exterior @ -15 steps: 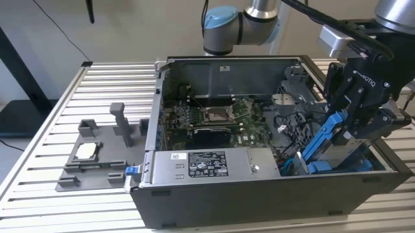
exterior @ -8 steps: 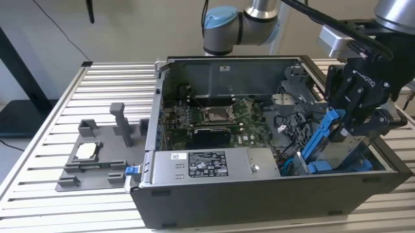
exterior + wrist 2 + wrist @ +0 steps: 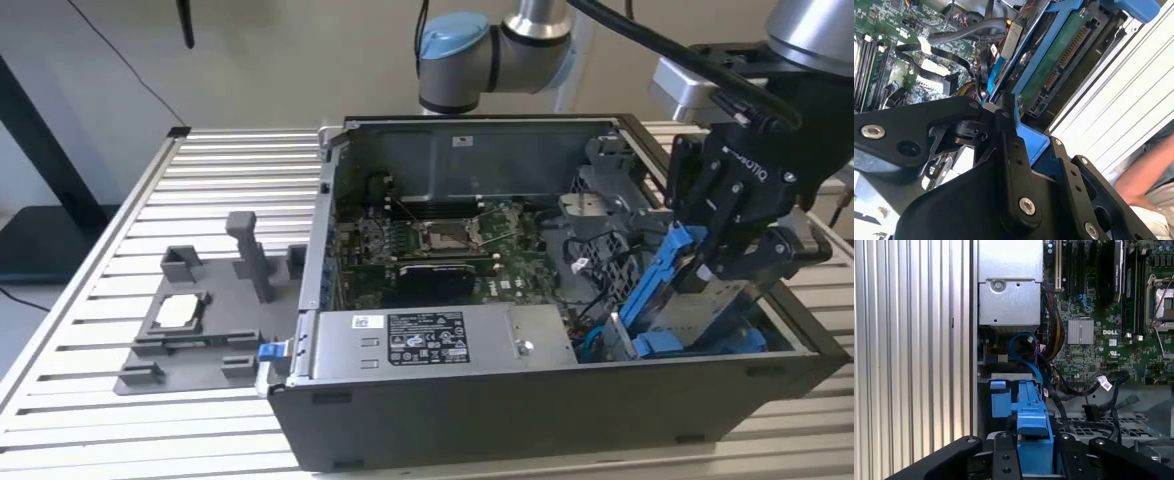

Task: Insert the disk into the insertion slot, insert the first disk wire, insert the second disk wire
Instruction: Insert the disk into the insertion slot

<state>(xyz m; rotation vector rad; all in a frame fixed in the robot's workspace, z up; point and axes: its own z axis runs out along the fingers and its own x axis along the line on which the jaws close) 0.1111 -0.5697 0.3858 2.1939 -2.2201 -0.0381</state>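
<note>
Presently, the gripper [image 3: 727, 268] is clamping the disk [image 3: 697, 312] by its blue frame, with the jaws closed against the frame's edges in both wrist views. The disk is standing on edge and leaning. Its lower end is sitting in the insertion slot [image 3: 663, 345], at the corner of the computer case [image 3: 534, 410] on the exterior view's right, and its upper end is rising above the case rim. In my judgement it is only partly seated.

Risks noted:
- The lean is the main concern. If the disk is pressed down while tilted, the frame could bind against the slot's walls or blue tabs and jam.
- Loose black cables [image 3: 1079, 387] and a blue cable [image 3: 1021, 345] are lying just beside the slot. One of them could get pinched under the frame.
- A person's arm [image 3: 1149, 175] is resting near the case, beside the slatted table [image 3: 67, 400]. I am judging that a hazard if the robot arm swings outward.

Not verifiable:
- The disk and gripper are covering the slot's floor and rails, so I cannot tell how deep the disk is sitting or whether its clips are catching.
- The gripper's own body is masking the exact contact of the fingertips.
- I cannot tell which cables are the two disk wires.
</note>
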